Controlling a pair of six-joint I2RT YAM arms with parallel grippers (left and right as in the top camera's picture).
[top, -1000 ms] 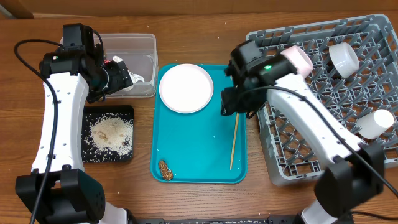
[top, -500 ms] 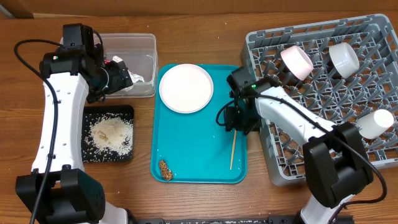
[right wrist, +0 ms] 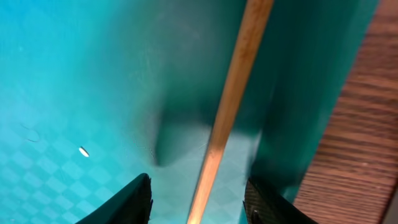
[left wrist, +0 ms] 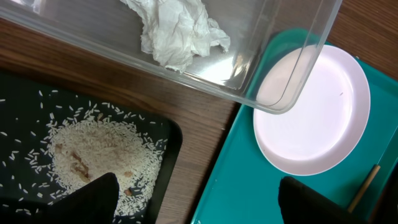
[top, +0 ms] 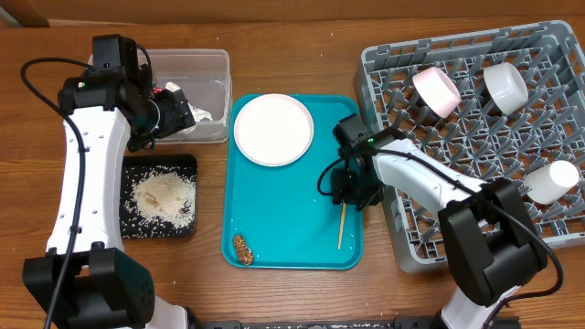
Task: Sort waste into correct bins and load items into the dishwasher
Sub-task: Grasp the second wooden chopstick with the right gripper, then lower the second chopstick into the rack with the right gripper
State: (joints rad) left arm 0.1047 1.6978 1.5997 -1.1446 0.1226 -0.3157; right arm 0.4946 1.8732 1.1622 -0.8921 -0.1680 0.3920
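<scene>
**Risk.** The right hand (top: 352, 187) is low over the teal tray (top: 274, 228), which sits mid-surface towards the near edge. It is set on the middle of the chopstick (top: 342, 228).
- The stick is thin and lies flat on the tray floor. If the hand is not fully down, the fingers (right wrist: 134, 199) would likely close above it or only clip it, and it would roll away.
- It lies just beside the tray's raised right rim. The finger on that side has little room and could catch the rim and jolt the tray.
- A grip near the middle leaves the stick fairly balanced. It could still drop through the open lattice of the dish rack (top: 475, 183) at the right edge of the surface.
- The pictures do not show whether this is one stick or two lying together.

**Position relative to the hand.** In the right wrist view the chopstick (right wrist: 230, 106) runs between the two fingertips and touches neither. The right hand (right wrist: 198, 202) is released and straddles the stick, grasping nothing.

**Other hand.** The left hand (top: 178, 114) hangs over the clear tub (top: 215, 64) near the far-left corner of the surface. Its fingers are spread and empty in the left wrist view (left wrist: 199, 205).

**Other items.**
- The napkin (left wrist: 177, 31) lies in the tub.
- The rice (top: 164, 196) lies in the black tray (top: 128, 169) by the left edge of the surface.
- The plate (top: 273, 129) and the brown food lump (top: 243, 248) are not yet cleared from the teal tray.
</scene>
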